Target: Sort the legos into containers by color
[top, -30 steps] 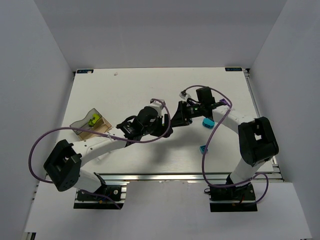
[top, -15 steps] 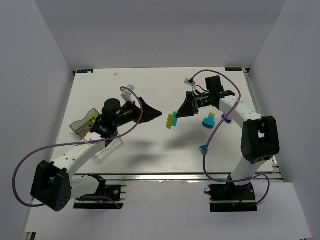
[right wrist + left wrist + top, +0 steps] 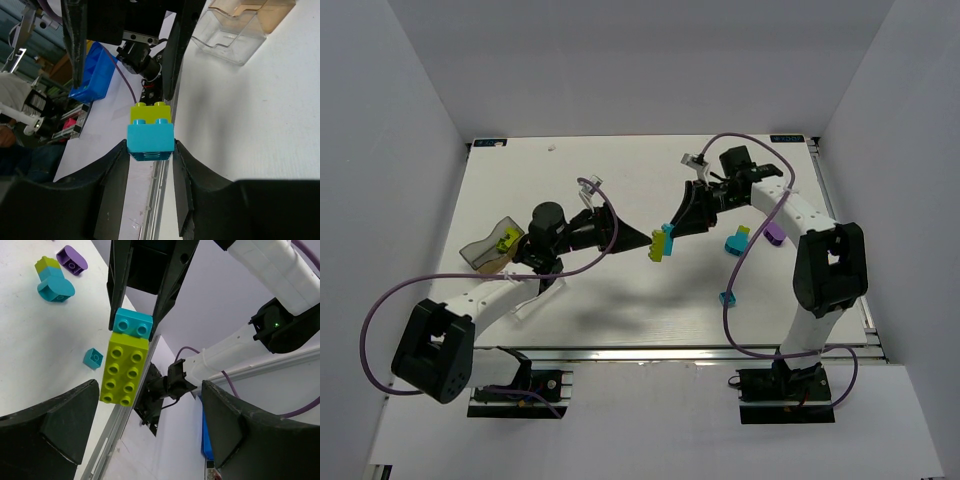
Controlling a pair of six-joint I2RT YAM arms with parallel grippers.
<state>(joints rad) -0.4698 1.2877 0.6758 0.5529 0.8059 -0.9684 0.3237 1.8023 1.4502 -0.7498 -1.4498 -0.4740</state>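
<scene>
Separation not done yet: the cyan brick (image 3: 132,322) and the lime brick (image 3: 122,370) are one stack, cyan clicked onto the end of lime.

Right gripper (image 3: 150,146): partly closed, clamped on the cyan brick only, with the lime one hanging free past its fingers. It holds the stack up off the table (image 3: 570,180), mid-table between the two arms.

Left gripper (image 3: 636,238): jaws spread wide, nothing in them. In the left wrist view its fingers (image 3: 55,415) sit either side of the stack's lime end, apart from it, no contact.

What changed:
- A second ago both grippers were bunched tight together at mid-table.
- Half a second ago the left arm had its gripper at mid-table, jaws open, just short of the stack.
- Now it is still there, tip just beside the lime brick and pointed straight at it.
- The right gripper moved up, same grip, same stack.

Our read: the left jaws let go without splitting the pair, and this is a fresh approach for a grip on the lime half. Mixed colours can't go in one bin, so the pull-apart has to come first.

Elsewhere we see one lime piece (image 3: 506,240) already in the tan container. Loose on the table near the right arm are a cyan piece (image 3: 737,242), a purple piece (image 3: 772,232) and a small cyan piece (image 3: 727,297). Sorting is mostly ahead.
</scene>
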